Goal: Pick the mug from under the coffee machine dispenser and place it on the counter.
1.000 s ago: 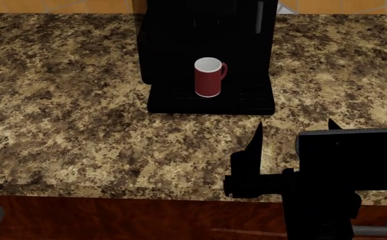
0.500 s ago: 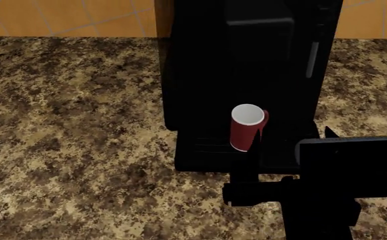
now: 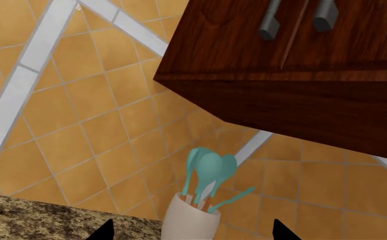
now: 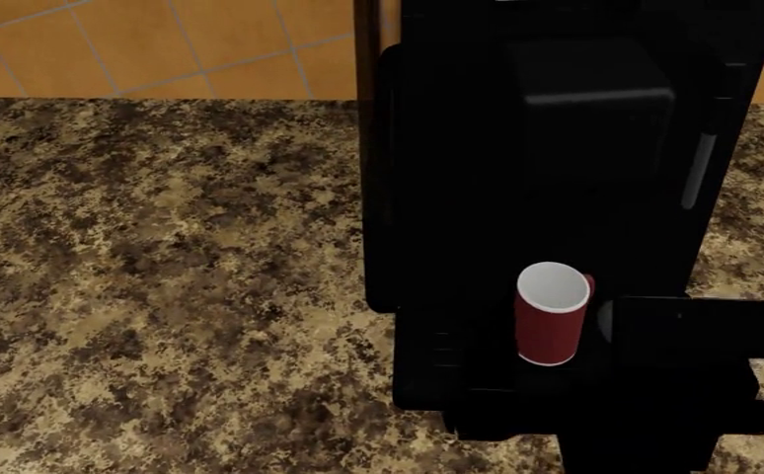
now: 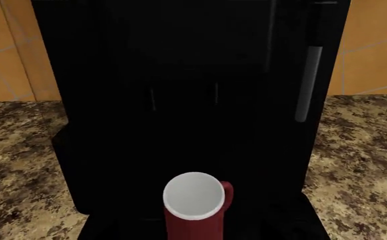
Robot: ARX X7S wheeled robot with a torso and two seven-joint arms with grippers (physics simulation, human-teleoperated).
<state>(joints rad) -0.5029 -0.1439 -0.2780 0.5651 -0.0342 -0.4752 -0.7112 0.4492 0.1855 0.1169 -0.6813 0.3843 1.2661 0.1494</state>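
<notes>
The dark red mug [image 4: 550, 326] with a white rim stands upright on the drip tray [image 4: 468, 370] of the tall black coffee machine, below the block-shaped dispenser [image 4: 593, 104]. In the right wrist view the mug [image 5: 193, 212] is close and centred, its handle to one side. My right gripper [image 4: 577, 296] is at the mug's level, its grey block just right of it. Its black fingers merge with the black machine; they seem to stand apart on either side of the mug, without contact. My left gripper [image 3: 192, 231] is open and empty, raised toward the wall. The granite counter [image 4: 158, 257] spreads left.
A white holder with teal utensils [image 3: 192, 217] stands on the counter [image 3: 33, 220] before the orange tiled wall [image 3: 80, 125]. A dark wooden cabinet [image 3: 300, 90] with grey handles hangs above it. A thin grey bar [image 5: 309, 82] runs down the machine's side.
The head view has closed in on the machine, which now fills the right half. My right gripper has moved forward from the counter's front up to the mug.
</notes>
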